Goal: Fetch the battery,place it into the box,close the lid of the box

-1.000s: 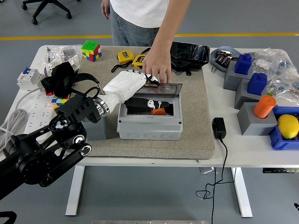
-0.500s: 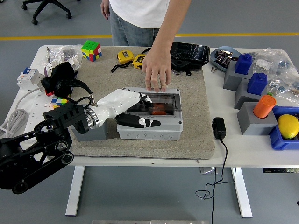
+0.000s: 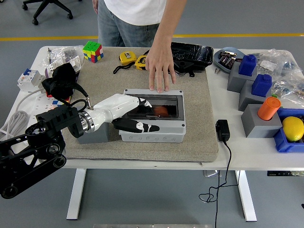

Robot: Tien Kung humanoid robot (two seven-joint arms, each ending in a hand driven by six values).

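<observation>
The white table [image 3: 247, 147] runs the width of the room in front of me, and most of its middle is covered by a grey-brown felt mat [image 3: 199, 114]. A person in a white shirt [image 3: 135, 9] stands at the far side and reaches down with one hand [image 3: 160, 66], palm flat, fingertips resting at the far edge of the box. The robot's black left arm [image 3: 33, 147] comes in from the lower left and ends in a white left hand [image 3: 124, 113] that lies over the box's near-left corner: the fingers are loosely spread, some on the lid and the black-tipped thumb stretched along the front wall, gripping nothing. The grey plastic junction box [image 3: 152, 128] sits on the mat with its smoky see-through lid [image 3: 164, 104] lying down flat over it, and through that lid shows an orange shape, the battery [image 3: 161, 110], resting inside the box. To the right stand grey blocks carrying blue pieces [image 3: 248, 66] and an orange cylinder [image 3: 269, 108], with a yellow lemon [image 3: 293, 128] in a blue tray beside them. A black charger [image 3: 222, 130] with its cord lies just off the mat's right edge. At the far side lie a black tray [image 3: 192, 54], a yellow tape measure [image 3: 126, 58] and a colourful puzzle cube [image 3: 92, 51].
</observation>
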